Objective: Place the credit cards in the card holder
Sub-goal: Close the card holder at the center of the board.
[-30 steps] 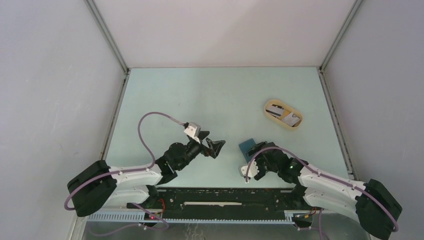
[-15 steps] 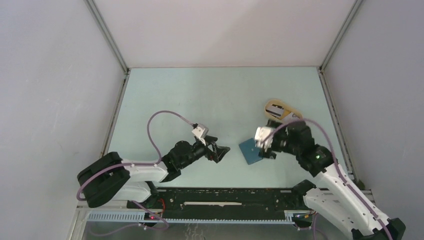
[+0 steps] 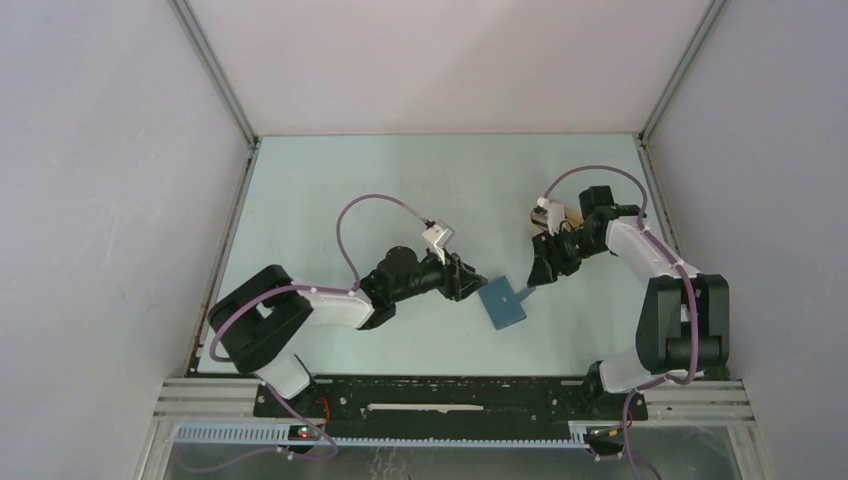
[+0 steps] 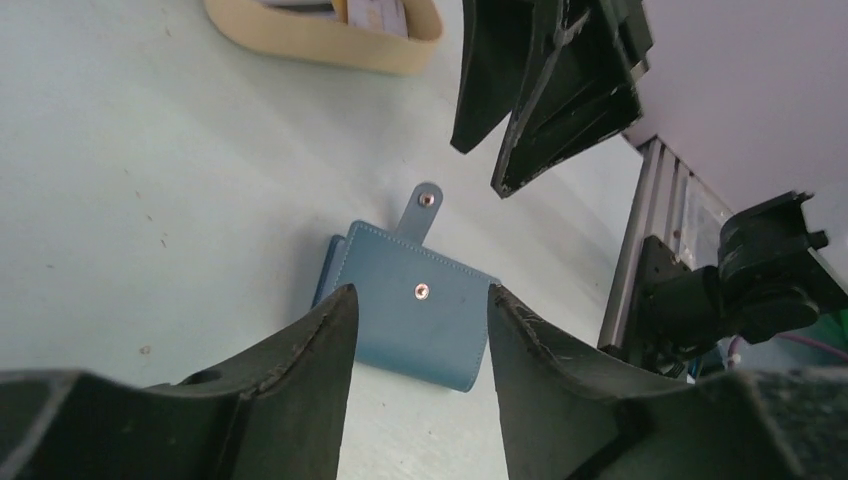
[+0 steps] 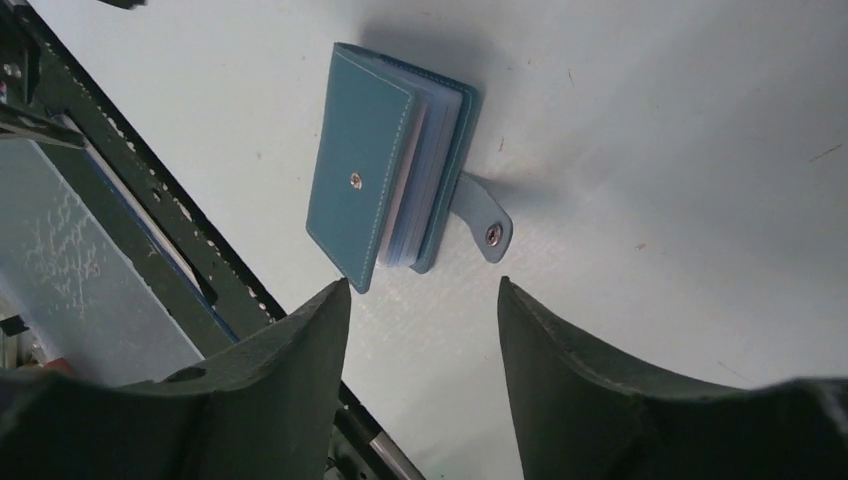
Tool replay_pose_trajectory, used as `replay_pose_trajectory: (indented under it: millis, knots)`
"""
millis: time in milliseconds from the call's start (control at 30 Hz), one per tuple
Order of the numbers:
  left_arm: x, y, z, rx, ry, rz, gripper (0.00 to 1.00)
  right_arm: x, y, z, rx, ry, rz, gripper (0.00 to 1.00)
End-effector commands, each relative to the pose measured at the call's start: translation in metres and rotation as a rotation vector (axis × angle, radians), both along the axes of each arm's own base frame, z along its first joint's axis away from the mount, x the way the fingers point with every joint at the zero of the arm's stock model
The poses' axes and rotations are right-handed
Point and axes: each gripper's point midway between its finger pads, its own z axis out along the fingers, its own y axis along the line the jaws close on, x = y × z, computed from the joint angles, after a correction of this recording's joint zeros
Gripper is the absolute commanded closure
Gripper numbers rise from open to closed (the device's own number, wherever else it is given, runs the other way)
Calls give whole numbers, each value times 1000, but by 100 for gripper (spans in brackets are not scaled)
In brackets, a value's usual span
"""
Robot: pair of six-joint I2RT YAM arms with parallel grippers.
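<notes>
There was one blue card holder (image 5: 362, 165) lying flat on the pale green table (image 3: 350, 190), near the middle, between the two arms. It was folded over but not snapped. Its little strap (image 5: 482, 222) stuck out to one side, loose. There were two small round snaps, one on the cover (image 5: 355, 180) and one on the strap. Pale pockets (image 5: 412, 170) showed between the blue covers.

There were two grippers. The left gripper (image 4: 420, 298) hung just above the card holder on one side. Its two black fingers were spread apart with nothing between them. The right gripper (image 5: 422, 288) hung just above the strap side. Its two fingers were spread apart too and held nothing. Neither one touched the card holder.

There was one beige oval tray (image 4: 300, 42) farther back on the table, behind the right arm. The credit cards (image 4: 375, 12) lay inside it, well apart from the card holder. Only their edges peeked over the rim, so they could not be counted. The marks on them were too small to read.
</notes>
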Motion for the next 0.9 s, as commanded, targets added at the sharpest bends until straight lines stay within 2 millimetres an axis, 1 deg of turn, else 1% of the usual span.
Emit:
replay_pose_trajectory:
  millis: [0, 100, 167, 267, 367, 467, 533, 633, 767, 867]
  knots:
    - [-2, -18, -13, 19, 48, -65, 46, 0, -9, -9, -40, 80, -63, 38]
    - [3, -19, -28, 60, 71, -36, 47, 5, -16, -23, -64, 124, -99, 46]
    - [7, -18, -33, 71, 77, -17, 47, 7, -16, -30, -67, 147, -111, 49]
    - [13, -17, -38, 87, 85, 23, 50, 11, -14, -35, -64, 177, -120, 53]
    - [22, -11, -45, 122, 94, 80, 49, 16, -12, -38, -67, 186, -135, 54]
    - [30, -7, -43, 121, 92, 104, 46, 19, -11, -39, -44, 201, -148, 56]
    - [32, -11, -41, 97, 111, 82, 44, 21, -8, -37, -19, 206, -145, 59]
    - [34, -16, -39, 12, 171, 39, 37, 21, -5, -34, 4, 213, -140, 62]
    - [36, -17, -44, -25, 221, 11, 35, 19, -2, -36, 22, 238, -130, 69]
    - [34, -24, -45, -37, 241, -25, 35, 18, -2, -38, 21, 251, -127, 73]
